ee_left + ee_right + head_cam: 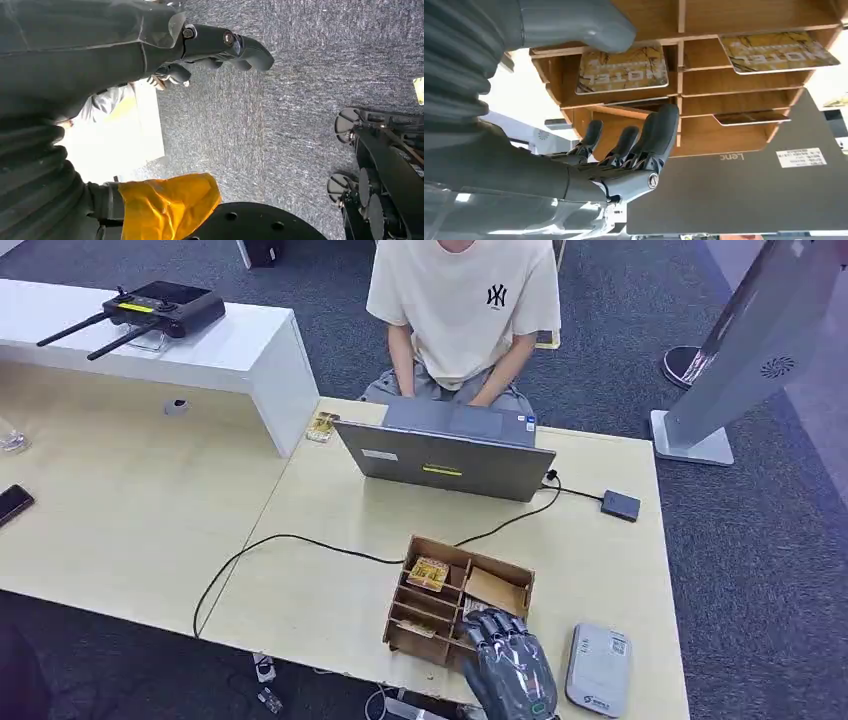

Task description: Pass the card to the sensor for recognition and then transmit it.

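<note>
A wooden slotted box (500,573) stands near the table's front edge, with yellow hotel cards in its slots. My right hand (510,660) hovers over the box's near right corner. In the right wrist view the right hand (624,155) is spread, the thumb (589,25) on one side of a hotel card (624,70) and the fingers (649,140) on the other, gripping nothing. A second card (776,50) lies in the neighbouring slot. The grey card sensor (598,668) lies right of the box. My left hand (220,45) hangs over the carpet, holding nothing.
A grey laptop (445,455) stands behind the box, with a person (462,310) seated at it. A black cable (300,540) crosses the table (320,590). A small dark device (620,505) lies at the right. A controller with antennas (160,308) sits on the white counter.
</note>
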`<control>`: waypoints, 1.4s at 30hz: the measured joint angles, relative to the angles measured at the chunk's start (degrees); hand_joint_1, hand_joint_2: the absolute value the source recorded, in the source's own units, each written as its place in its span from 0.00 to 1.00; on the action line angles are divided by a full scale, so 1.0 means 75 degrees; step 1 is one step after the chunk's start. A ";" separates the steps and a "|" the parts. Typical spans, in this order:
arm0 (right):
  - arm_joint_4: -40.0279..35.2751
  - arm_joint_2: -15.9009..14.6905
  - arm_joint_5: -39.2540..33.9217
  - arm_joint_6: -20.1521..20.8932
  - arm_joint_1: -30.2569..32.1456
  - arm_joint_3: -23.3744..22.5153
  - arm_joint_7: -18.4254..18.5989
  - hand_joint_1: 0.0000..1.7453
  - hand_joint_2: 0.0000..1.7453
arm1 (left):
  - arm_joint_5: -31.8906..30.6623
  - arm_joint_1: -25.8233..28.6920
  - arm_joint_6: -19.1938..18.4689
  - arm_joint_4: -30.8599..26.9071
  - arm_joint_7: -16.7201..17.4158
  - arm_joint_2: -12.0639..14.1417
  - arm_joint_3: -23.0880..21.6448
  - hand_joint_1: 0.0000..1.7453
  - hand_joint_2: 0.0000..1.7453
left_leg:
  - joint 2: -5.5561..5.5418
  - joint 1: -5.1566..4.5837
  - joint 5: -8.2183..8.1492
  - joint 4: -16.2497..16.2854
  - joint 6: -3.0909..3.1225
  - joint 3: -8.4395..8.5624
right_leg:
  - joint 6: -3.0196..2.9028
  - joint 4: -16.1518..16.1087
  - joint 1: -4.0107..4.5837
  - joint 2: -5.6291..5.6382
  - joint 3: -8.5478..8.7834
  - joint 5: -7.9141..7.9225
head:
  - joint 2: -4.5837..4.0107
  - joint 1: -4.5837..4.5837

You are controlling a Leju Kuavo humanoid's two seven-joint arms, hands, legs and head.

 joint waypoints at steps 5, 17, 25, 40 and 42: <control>0.0076 0.0000 0.0044 -0.0006 0.0002 -0.0029 0.0076 0.41 1.00 | 0.0000 0.0001 0.0000 0.0000 0.0017 0.0000 0.0000 0.00 1.00 | 0.0000 0.0000 0.0000 0.0000 0.0000 0.0000 | 0.0000 0.0000 0.0000 0.0000 0.0000 0.0000 | 0.0000 -0.0003; 0.0140 0.0000 0.0143 -0.0009 0.0037 -0.0195 0.0178 0.64 1.00 | 0.0003 0.0003 -0.0009 0.0000 0.0017 0.0003 0.0000 0.00 1.00 | 0.0000 0.0000 0.0000 0.0000 0.0000 0.0000 | 0.0000 0.0000 0.0000 0.0000 0.0000 0.0000 | 0.0000 -0.0003; 0.0143 0.0000 0.0143 -0.0009 0.0050 -0.0224 0.0189 0.88 1.00 | 0.0003 0.0004 -0.0012 0.0000 0.0017 0.0006 0.0000 0.00 1.00 | 0.0000 0.0000 0.0000 0.0000 0.0000 0.0001 | 0.0000 0.0000 0.0000 0.0000 0.0000 0.0000 | 0.0000 -0.0003; 0.0140 0.0047 0.0000 0.0076 0.0045 -0.0268 0.0189 0.97 1.00 | 0.0023 0.0003 -0.0017 0.0000 0.0017 0.0058 0.0000 0.00 1.00 | 0.0000 0.0000 0.0000 0.0000 0.0000 0.0001 | 0.0000 0.0000 0.0000 0.0000 0.0001 0.0000 | 0.0000 -0.0003; 0.0137 0.0050 -0.0110 0.0108 0.0045 -0.0294 0.0181 1.00 1.00 | 0.0023 0.0004 -0.0018 0.0000 0.0017 0.0061 0.0000 0.00 1.00 | 0.0000 0.0000 0.0000 0.0000 0.0000 0.0001 | 0.0000 0.0000 0.0000 0.0000 0.0001 0.0000 | 0.0000 -0.0003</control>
